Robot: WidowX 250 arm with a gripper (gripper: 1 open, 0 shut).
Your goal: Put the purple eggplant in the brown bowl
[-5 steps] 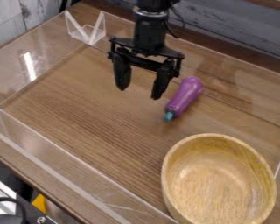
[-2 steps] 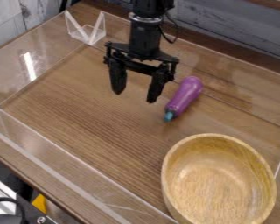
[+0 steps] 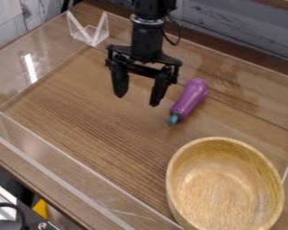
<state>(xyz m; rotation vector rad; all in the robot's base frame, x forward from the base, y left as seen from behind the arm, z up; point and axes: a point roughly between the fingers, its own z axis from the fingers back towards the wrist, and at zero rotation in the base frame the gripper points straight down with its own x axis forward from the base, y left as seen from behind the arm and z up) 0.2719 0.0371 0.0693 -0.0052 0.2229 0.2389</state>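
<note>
Claw [image 3: 141, 88] has shifted slightly left and down since a second ago, then holds; its black fingers stay spread wide, nothing between them. Small glossy purple toy eggplant with a teal stem cap [image 3: 189, 99] has not moved — it lies on the wood-grain counter [image 3: 86, 135] just right of the claw, apart from it. Large round tan wooden bowl [image 3: 226, 187] sits empty, well apart toward the near right. Judgement: grasp not begun — claw needs recentring over the eggplant.
</note>
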